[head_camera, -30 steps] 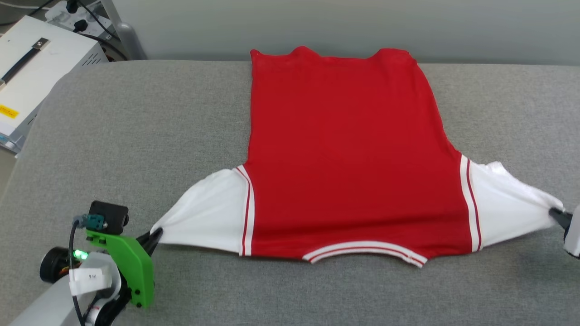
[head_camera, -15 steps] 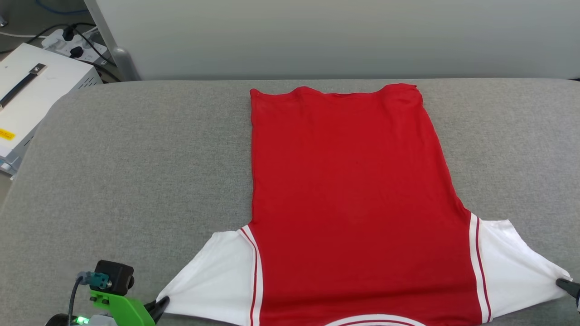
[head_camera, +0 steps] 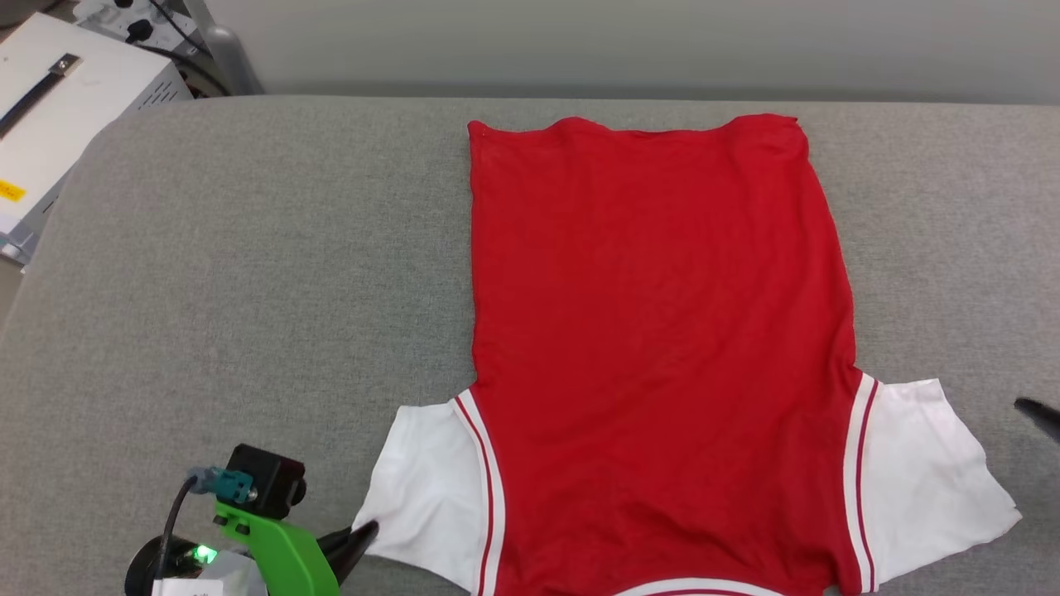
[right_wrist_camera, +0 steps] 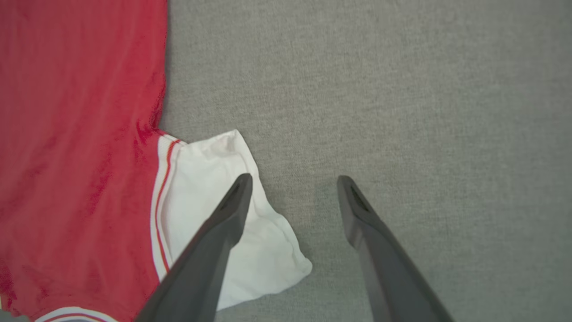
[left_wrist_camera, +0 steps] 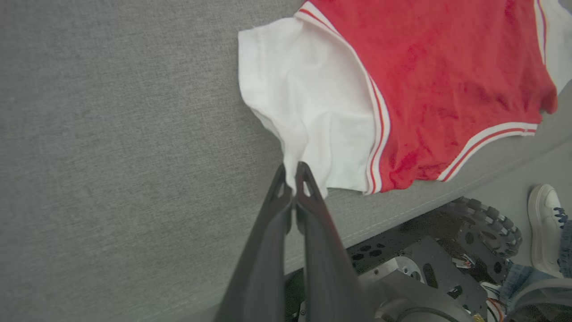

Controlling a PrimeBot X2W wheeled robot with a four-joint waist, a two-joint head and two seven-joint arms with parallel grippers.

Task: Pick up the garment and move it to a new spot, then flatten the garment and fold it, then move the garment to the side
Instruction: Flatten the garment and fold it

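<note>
A grey fabric-covered surface (head_camera: 248,273) carries one item: the garment (head_camera: 654,331). It lies spread flat, plain red side up, with the hem toward the far edge and the white sleeves (head_camera: 426,472) splayed outward near the front edge.

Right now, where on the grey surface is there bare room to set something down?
Widest free patch: grey surface between the garment and the white box. A narrower strip runs right of its red body. Crowded: the near edge, with both sleeves, left claw and right claw.
</note>
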